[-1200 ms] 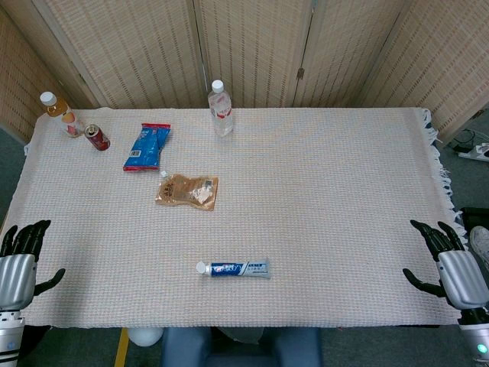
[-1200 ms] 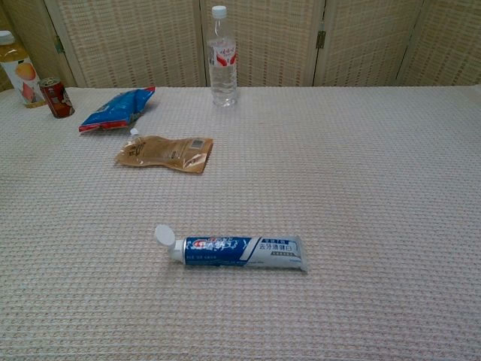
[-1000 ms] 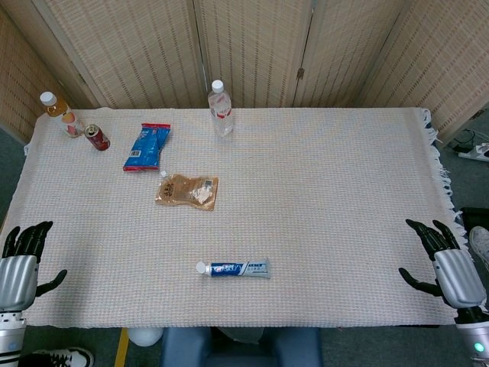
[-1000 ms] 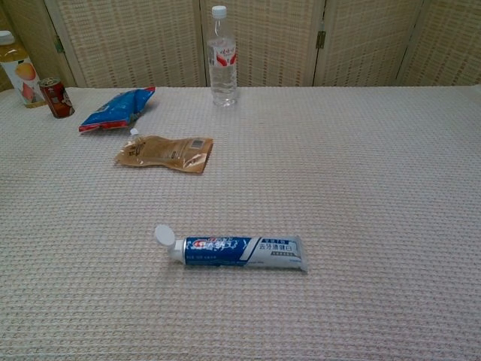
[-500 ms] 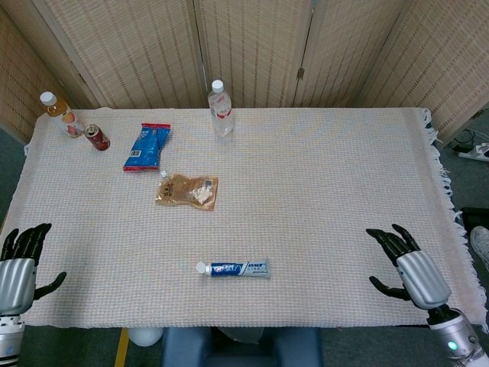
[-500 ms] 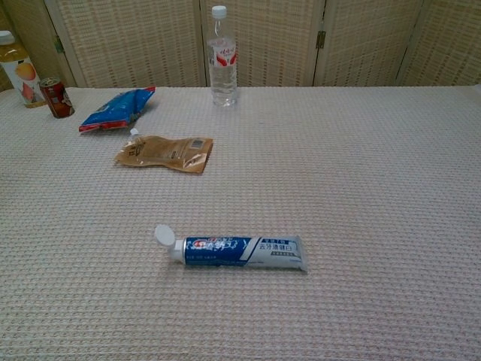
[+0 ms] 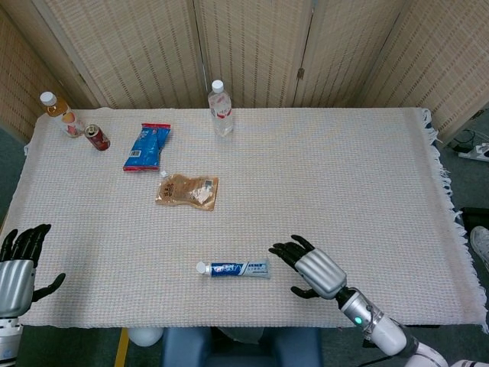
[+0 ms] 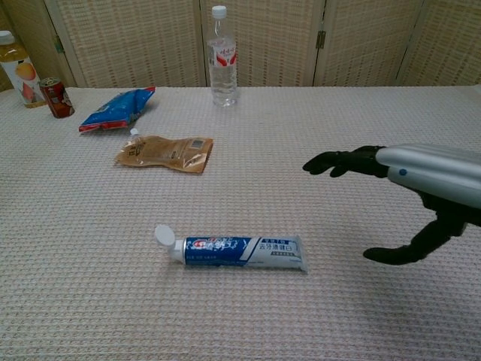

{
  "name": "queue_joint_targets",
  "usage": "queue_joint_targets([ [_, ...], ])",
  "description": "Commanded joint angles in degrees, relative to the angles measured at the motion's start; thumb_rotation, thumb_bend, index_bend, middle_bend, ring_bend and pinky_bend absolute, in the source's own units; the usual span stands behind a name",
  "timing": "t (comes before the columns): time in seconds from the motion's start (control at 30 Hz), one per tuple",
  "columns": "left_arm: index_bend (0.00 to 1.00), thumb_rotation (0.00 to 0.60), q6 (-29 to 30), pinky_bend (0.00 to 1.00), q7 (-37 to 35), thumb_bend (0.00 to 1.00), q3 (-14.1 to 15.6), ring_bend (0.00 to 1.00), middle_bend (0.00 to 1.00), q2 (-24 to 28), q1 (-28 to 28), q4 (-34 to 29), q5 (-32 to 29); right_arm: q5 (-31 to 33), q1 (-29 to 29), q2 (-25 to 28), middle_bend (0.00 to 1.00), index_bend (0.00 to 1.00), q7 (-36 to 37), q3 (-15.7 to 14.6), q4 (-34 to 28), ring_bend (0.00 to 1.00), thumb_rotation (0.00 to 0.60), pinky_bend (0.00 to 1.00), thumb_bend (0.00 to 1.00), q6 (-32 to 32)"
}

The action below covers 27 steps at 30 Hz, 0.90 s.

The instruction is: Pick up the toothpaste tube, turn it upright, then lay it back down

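Observation:
The toothpaste tube [image 7: 238,268] [image 8: 239,250] lies flat near the table's front edge, white cap pointing left, blue and white body running right. My right hand [image 7: 312,269] [image 8: 406,197] hovers just right of the tube's flat end, fingers spread, holding nothing and not touching the tube. At the front left corner, off the cloth, my left hand [image 7: 18,267] stays with fingers apart and empty; the chest view does not show it.
A brown pouch [image 7: 187,191] and a blue snack bag [image 7: 147,146] lie at mid left. A water bottle [image 7: 220,108] stands at the back centre. A red can [image 7: 97,137] and a juice bottle [image 7: 60,113] stand at the back left. A woven cloth [image 7: 344,176] covers the table.
My right hand has swept left from the table's right edge to a spot just right of the tube. The left hand and the tube have stayed put.

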Motion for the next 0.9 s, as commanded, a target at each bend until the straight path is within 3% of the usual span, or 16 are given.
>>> queue_joint_targets([
  [0.03, 0.11, 0.6, 0.05, 0.0, 0.14, 0.25, 0.01, 0.12, 0.13, 0.17, 0.08, -0.3, 0.12, 5.57, 4.54, -7.59, 0.12, 0.11, -4.56, 3.25, 4.21, 0.13, 0.6, 0.07, 0.32, -4.46],
  [0.37, 0.11, 0.6, -0.09, 0.0, 0.7, 0.25, 0.21, 0.12, 0.13, 0.74, 0.53, -1.18, -0.08, 12.4, 10.77, -19.95, 0.11, 0.1, -10.77, 5.55, 13.82, 0.12, 0.6, 0.07, 0.3, -7.96],
  [0.67, 0.11, 0.6, -0.88, 0.0, 1.27, 0.25, 0.28, 0.12, 0.13, 1.04, 0.33, -1.4, -0.05, 16.83, 14.63, -25.56, 0.08, 0.09, -12.63, 6.58, 20.98, 0.11, 0.6, 0.07, 0.3, -9.8],
  [0.9, 0.12, 0.6, -1.38, 0.0, 1.48, 0.25, 0.27, 0.12, 0.13, 0.97, 0.31, -1.13, -0.46, 19.57, 17.0, -28.73, 0.08, 0.09, -14.19, 9.02, 26.59, 0.11, 0.6, 0.07, 0.3, -8.34],
])
